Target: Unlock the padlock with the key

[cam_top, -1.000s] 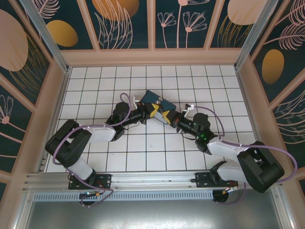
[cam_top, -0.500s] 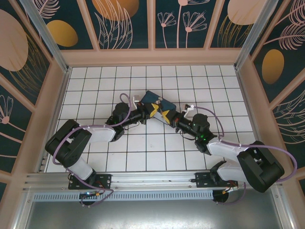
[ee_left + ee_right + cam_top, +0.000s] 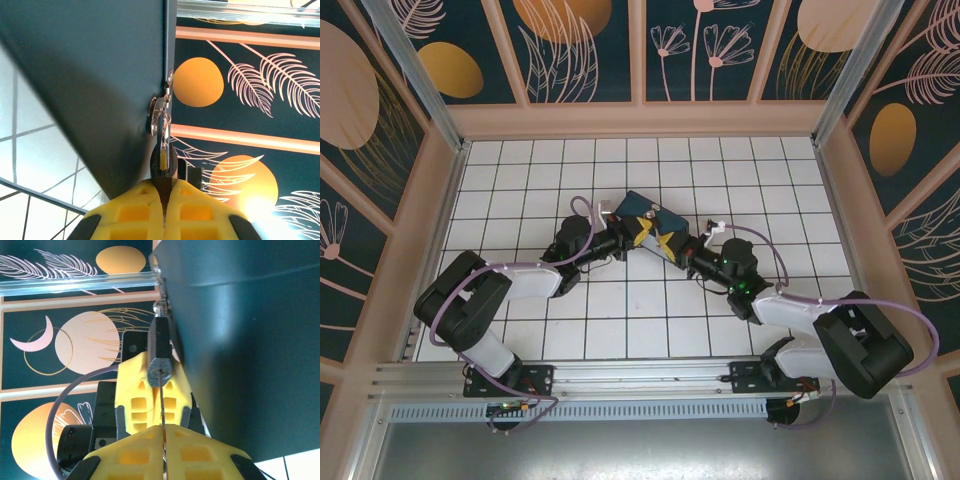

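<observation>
Against the near side of the blue box (image 3: 645,204), the left claw (image 3: 164,192) was clenched on the padlock (image 3: 160,347), which hung from the box's clasp. Just right of it, the key (image 3: 163,410) stood with its tip in the keyhole, pinched in the right claw (image 3: 163,436). Insertion looked done; turning the key and freeing the shackle seemingly remained.

white tiled floor (image 3: 520,160), floral teal walls (image 3: 585,55)
</observation>
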You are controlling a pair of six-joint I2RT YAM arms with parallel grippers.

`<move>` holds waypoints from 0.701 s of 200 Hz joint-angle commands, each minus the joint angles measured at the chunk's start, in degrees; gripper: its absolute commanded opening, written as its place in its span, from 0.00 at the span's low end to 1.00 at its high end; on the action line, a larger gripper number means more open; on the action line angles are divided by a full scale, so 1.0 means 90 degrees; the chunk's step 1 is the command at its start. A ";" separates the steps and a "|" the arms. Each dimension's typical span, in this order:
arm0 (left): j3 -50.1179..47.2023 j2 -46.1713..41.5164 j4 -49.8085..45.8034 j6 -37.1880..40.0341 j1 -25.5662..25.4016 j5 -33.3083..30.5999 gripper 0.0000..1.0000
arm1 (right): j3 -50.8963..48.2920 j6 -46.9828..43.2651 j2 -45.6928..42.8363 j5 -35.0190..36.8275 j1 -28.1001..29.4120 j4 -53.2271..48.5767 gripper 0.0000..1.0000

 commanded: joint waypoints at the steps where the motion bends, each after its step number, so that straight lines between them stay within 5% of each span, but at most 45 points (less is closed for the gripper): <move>1: -0.0007 -0.0334 0.0515 0.0175 -0.0193 0.0509 0.00 | 0.0005 0.0063 0.0073 0.0504 0.0003 0.0248 0.09; 140: 0.0060 -0.0303 0.0441 0.0225 -0.0270 0.0519 0.00 | -0.0081 0.0141 0.0112 0.0602 0.0003 0.0656 0.07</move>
